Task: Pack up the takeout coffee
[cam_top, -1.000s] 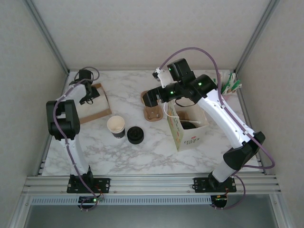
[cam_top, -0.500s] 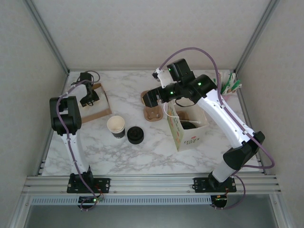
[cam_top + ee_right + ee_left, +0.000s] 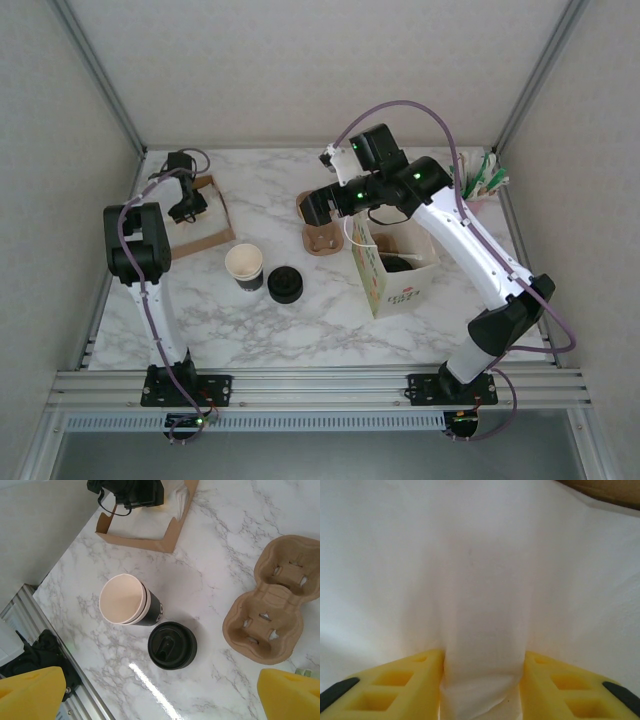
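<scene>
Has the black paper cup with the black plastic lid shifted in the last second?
No. The lidded black cup sits where it was, just beside the unlidded black cup.

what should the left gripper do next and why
Probably squeeze the left gripper a touch more before lifting. A fold of white napkin stands between its yellow fingers, touching both, inside the brown box, but a firm pinch isn't clear.

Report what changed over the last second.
The left arm's elbow swung slightly rightward; the left claw stayed over the brown tray, fingers pinching a fold of white napkin. The right claw, open, and the takeout coffee, open cup, carrier and paper bag kept their places.
</scene>
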Robot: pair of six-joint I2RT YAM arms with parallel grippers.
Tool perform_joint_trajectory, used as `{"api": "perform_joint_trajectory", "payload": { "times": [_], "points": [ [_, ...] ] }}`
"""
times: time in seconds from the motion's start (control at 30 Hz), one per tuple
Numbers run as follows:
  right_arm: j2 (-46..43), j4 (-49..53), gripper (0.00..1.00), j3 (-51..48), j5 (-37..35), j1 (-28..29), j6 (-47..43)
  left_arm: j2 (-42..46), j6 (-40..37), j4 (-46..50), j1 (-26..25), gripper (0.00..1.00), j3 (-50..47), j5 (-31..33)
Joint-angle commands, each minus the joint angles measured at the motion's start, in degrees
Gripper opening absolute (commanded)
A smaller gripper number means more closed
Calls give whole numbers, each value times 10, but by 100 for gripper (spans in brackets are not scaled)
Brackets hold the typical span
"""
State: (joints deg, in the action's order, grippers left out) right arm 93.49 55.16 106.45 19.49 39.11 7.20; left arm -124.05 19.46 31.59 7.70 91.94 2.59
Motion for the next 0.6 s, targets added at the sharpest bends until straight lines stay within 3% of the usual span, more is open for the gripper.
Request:
{"api": "perform_joint_trajectory", "payload": {
  "times": [0.0,0.57],
  "points": [
    [6,14,99,15,-6,5,0,23,-2,19,4,38,-3,2],
    [19,26,99,35,-7,5,0,53,-1,18,4,26,-11,14]
  ]
}}
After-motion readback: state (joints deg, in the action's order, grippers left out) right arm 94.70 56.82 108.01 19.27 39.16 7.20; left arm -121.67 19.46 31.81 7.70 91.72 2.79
